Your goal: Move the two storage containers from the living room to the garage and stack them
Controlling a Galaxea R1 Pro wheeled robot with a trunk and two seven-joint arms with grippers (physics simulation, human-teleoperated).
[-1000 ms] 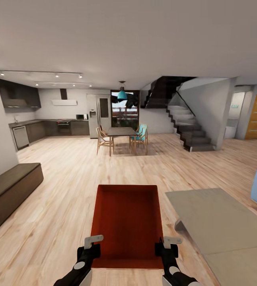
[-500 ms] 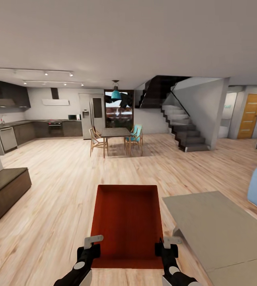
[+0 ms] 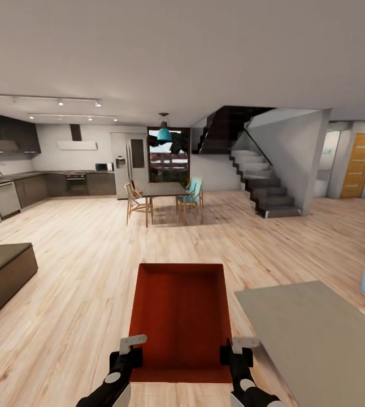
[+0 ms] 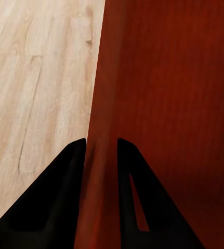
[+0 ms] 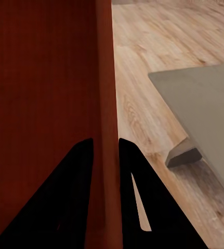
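The right gripper [image 5: 105, 155] is clamping the thin wall of an orange-red box [image 5: 39, 93], with 1 black finger [image 5: 70, 202] sitting inside the box and the other pressing against the outside of the wall. The box's flat red inner surface is stretching away from the inside finger. Beyond the outer finger, light wood-plank floor [image 5: 143, 57] is showing. On that floor, a pale grey-green table top [image 5: 205, 104] is lying near the box but apart from it, and 1 wedge-shaped leg [image 5: 182, 154] is poking out beneath its edge.
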